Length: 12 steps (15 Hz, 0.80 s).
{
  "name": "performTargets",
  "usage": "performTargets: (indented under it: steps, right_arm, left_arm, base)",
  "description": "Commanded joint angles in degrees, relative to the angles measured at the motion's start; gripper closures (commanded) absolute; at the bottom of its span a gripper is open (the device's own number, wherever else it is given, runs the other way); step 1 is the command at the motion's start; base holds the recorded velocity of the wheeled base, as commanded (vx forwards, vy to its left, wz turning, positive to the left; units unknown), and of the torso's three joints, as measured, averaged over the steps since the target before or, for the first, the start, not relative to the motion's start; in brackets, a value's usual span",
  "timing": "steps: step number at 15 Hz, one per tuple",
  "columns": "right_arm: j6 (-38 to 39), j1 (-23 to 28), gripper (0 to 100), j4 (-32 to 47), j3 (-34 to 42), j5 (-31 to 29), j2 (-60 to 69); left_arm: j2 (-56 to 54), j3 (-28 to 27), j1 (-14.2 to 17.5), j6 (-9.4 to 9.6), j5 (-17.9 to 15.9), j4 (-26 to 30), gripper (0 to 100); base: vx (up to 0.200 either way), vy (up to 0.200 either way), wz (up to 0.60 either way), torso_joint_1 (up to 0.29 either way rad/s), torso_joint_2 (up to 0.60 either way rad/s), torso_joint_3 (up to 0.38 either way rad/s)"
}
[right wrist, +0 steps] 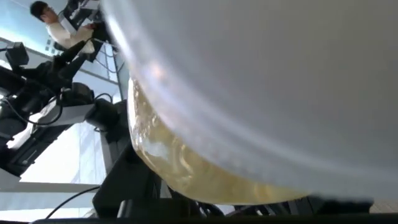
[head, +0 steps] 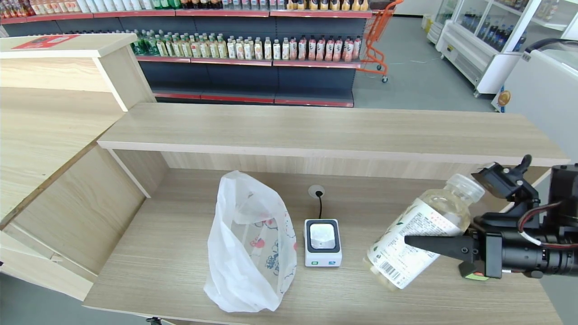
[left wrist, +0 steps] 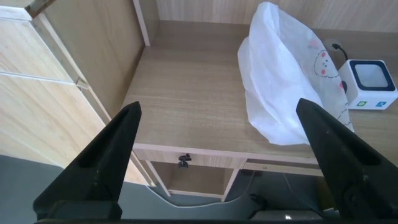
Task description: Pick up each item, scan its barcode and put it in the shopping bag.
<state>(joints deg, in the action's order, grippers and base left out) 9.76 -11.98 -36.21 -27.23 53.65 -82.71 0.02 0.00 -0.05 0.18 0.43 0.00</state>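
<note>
My right gripper (head: 422,241) is shut on a clear bottle (head: 420,232) of pale yellow drink with a white label, held tilted above the counter to the right of the scanner (head: 322,242). The barcode faces up toward the head camera, the white cap points up and away. The bottle (right wrist: 205,168) sits right against the right wrist camera. The white plastic shopping bag (head: 250,241) stands open just left of the scanner. My left gripper (left wrist: 217,155) hangs open off the counter's front left edge, with the bag (left wrist: 286,81) ahead of it.
The wooden counter (head: 180,253) has a raised shelf behind it and a side wall on the left. The scanner's cable runs to a hole (head: 316,191) in the counter. Shelves of bottles and a freezer stand beyond.
</note>
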Motion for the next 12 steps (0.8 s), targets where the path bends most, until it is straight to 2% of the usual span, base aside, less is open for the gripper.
performTargets:
  steps: [1,6,12]
  right_arm:
    - [-0.3,-3.1,100,0.0,1.8,0.1,3.3]
    - [-3.1,-5.9,100,0.5,4.6,0.0,3.7]
    - [-3.3,-8.4,100,7.6,4.7,-0.5,6.6]
  left_arm:
    - [0.0,0.0,0.0,-0.01,0.0,0.0,0]
    - [0.0,0.0,0.0,-0.01,0.0,0.0,0]
    - [0.0,0.0,0.0,-0.01,0.0,0.0,0]
  base:
    - [0.000,0.000,0.00,0.000,0.00,0.000]
    - [0.000,0.000,0.00,0.000,0.00,0.000]
    - [0.000,0.000,0.00,0.000,0.00,0.000]
